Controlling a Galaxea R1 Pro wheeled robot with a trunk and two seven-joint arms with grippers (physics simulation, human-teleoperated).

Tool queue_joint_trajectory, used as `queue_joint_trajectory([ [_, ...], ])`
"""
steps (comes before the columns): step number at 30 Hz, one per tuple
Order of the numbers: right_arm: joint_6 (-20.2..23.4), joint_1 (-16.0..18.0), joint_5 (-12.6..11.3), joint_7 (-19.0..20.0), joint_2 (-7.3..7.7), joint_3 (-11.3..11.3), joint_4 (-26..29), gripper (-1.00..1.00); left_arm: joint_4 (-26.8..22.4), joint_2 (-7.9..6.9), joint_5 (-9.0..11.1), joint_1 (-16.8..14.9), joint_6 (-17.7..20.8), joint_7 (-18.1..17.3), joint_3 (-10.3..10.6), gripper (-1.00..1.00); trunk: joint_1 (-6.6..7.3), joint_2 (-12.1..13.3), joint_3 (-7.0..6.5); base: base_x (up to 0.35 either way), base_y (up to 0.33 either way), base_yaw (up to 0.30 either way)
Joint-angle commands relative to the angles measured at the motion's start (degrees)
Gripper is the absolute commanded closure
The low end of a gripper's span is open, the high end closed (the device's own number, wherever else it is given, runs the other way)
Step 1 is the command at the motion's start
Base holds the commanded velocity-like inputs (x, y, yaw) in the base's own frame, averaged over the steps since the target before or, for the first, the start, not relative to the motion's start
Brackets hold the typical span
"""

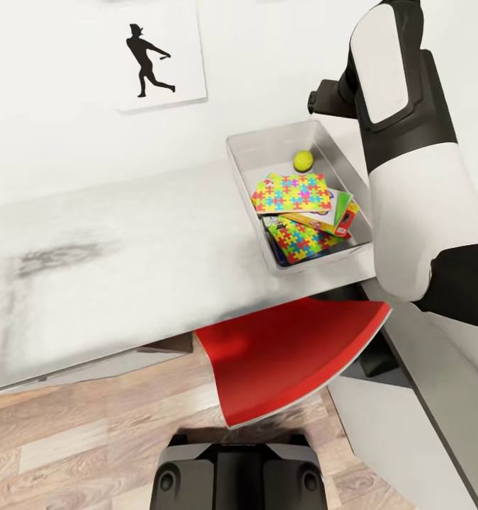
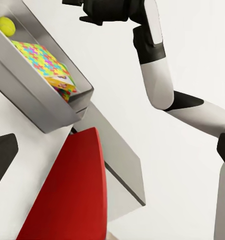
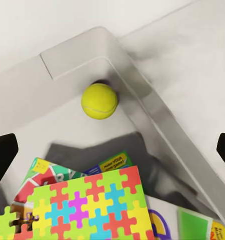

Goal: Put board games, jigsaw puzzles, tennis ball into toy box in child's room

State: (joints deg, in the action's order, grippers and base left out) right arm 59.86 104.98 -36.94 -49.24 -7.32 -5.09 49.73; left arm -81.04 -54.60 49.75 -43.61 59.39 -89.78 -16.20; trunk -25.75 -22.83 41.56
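A white-framed wall picture bearing a black baseball-player silhouette [image 1: 150,60] is mounted on the white wall. A glossy red curved chair seat [image 1: 288,354] is tucked partly under the desk edge, above a light wood-plank floor [image 1: 69,453].

The toy box [image 1: 247,157] is light grey, and inside it the tennis ball [image 1: 303,161] is yellow-green. Beside the ball lie two jigsaw puzzles [image 1: 291,193] patterned in interlocking yellow, pink, green and blue pieces (orange and red too). Under them a board game [image 1: 343,212] shows green, yellow and red. The desk [image 1: 125,248] beneath the box is white, the chair [image 1: 281,358] by it red.
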Motion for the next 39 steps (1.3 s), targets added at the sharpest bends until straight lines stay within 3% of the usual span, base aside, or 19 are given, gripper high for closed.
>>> queue_joint_trajectory([
  [1,0.14,0.05,-0.59,-0.6,0.02,-0.06,0.04,-1.0,0.0,-0.02,-0.01,-0.04,0.61,-0.22,0.03,-1.0,-0.04,-0.09,-0.02,-0.011,0.0,0.0],
  [23,0.14,0.05,-0.47,-0.6,0.28,0.13,0.19,-1.0,0.0,-0.07,0.0,-0.02,0.61,-0.22,0.08,-1.0,-0.04,-0.09,-2.0,-0.064,0.0,0.0],
  [39,-0.08,-0.01,-0.42,-1.16,0.38,0.15,0.19,-1.0,0.0,-0.15,0.07,-0.04,0.61,-0.22,0.12,-1.0,-0.04,-0.09,-3.45,-0.194,0.085,0.0],
])
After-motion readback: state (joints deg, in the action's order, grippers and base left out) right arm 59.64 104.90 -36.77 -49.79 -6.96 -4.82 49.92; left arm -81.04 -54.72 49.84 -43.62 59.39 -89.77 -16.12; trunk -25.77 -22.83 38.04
